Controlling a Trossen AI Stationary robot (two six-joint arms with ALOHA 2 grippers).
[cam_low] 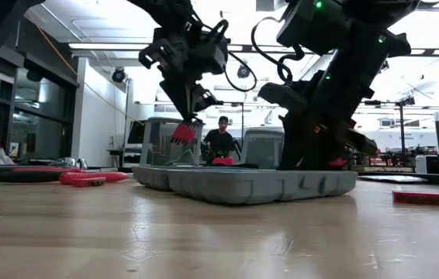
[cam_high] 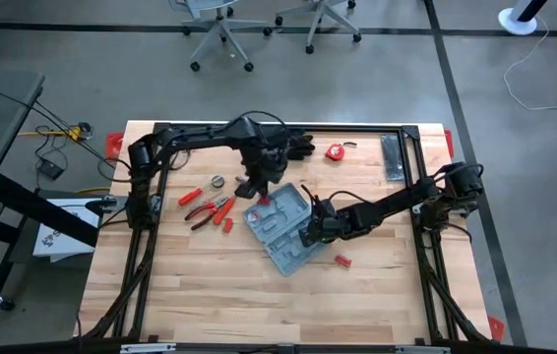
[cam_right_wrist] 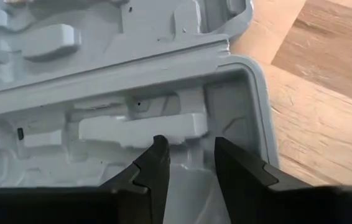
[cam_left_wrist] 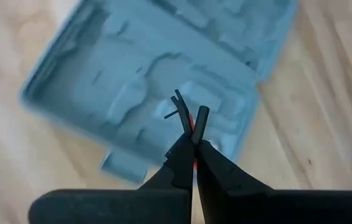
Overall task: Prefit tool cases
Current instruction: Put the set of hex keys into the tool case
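Past the light wooden counter point(cam_high: 210, 285) I see grey floor with office chairs point(cam_high: 221, 29), and in the low view a person point(cam_low: 220, 139) sits far back. The tool case point(cam_high: 280, 228) lies open near the counter's middle, grey-blue plastic with rounded corners, both halves flat and showing moulded tool-shaped recesses. Its long axis runs diagonally, from the end nearer the far edge toward the near right.

My left claw point(cam_high: 255, 187) hovers above the case's far-left half, pressed together on a small red piece point(cam_low: 183, 133) with dark bristle-like teeth. My right claw point(cam_high: 310, 234) is down at the case's right edge, its fingers point(cam_right_wrist: 156, 163) parted a little over the inner wall of one half; I cannot tell whether they pinch it.

Left of the case lie red-handled pliers point(cam_high: 210, 208). A small red block point(cam_high: 342, 261) sits just right of it. Near the far edge are a red tape measure point(cam_high: 335, 151) and black gloves point(cam_high: 300, 147).
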